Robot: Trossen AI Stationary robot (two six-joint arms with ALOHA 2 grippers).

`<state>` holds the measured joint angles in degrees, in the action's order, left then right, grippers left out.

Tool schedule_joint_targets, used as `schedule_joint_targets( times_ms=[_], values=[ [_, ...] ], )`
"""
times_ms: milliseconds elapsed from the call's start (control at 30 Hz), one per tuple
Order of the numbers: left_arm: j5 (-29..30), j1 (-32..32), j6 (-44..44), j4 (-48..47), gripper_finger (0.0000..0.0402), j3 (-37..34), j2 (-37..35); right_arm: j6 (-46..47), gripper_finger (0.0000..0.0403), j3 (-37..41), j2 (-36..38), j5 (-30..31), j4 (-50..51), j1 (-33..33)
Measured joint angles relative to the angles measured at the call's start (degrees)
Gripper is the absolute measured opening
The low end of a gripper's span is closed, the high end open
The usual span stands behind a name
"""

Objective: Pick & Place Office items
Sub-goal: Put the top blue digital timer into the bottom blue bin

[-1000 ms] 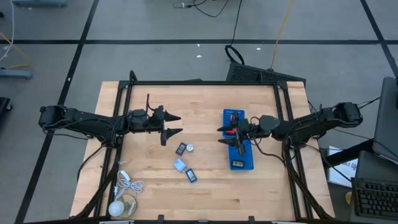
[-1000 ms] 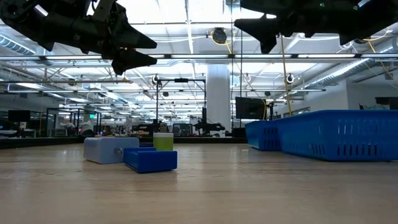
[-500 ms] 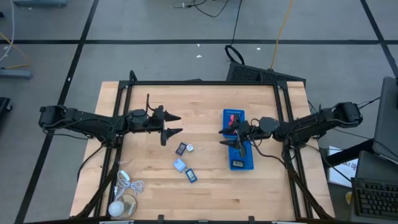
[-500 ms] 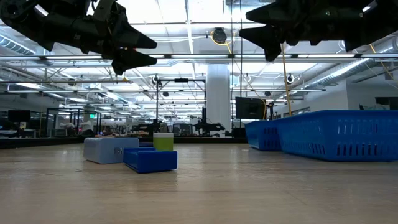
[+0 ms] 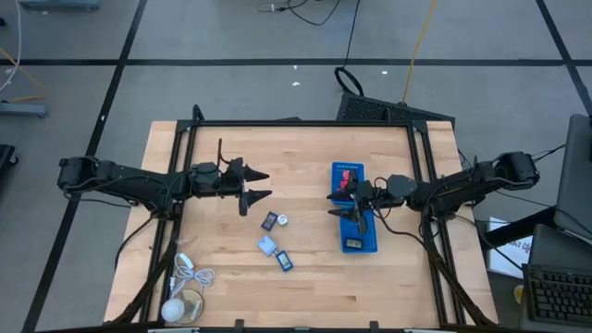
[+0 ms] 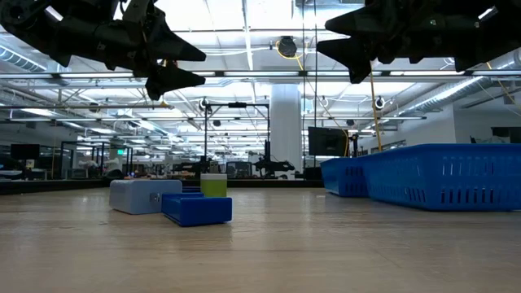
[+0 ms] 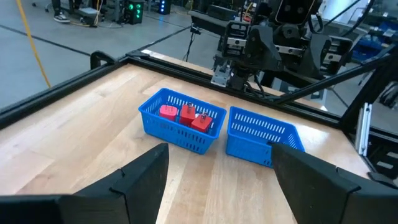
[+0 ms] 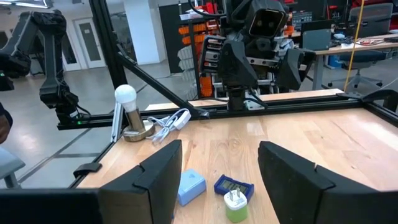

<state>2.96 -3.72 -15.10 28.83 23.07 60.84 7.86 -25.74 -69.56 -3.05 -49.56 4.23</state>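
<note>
Office items: four loose pieces (image 5: 275,243) on the bare table between the arms; red pieces (image 7: 186,116) already in the far tray (image 5: 347,173).
Left gripper (image 5: 257,186): spread wide, empty, hovering just beyond the loose pieces; the nearer arm.
Right gripper (image 5: 339,203): open, empty, over the near tray (image 5: 361,243).
Change: right gripper has drawn slightly back toward its own side; left unmoved.

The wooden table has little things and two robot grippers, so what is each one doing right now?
Left gripper: open, empty, above the table.
Right gripper: open, empty, over the blue plastic trays.
Three red blocks: lying in the far tray.
Pale grey-blue block: loose on the table.
Small blue block: loose on the table.
</note>
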Motion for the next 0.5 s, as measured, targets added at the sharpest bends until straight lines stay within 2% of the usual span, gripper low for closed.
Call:
schedule_joint_targets(
  times_ms=[500],
  values=[
    [0.0,-0.01,-6.02,5.8,0.0285,-0.02,0.0,0.39,0.0199,0.0,0.0,0.0,0.0,0.0]
  ],
)
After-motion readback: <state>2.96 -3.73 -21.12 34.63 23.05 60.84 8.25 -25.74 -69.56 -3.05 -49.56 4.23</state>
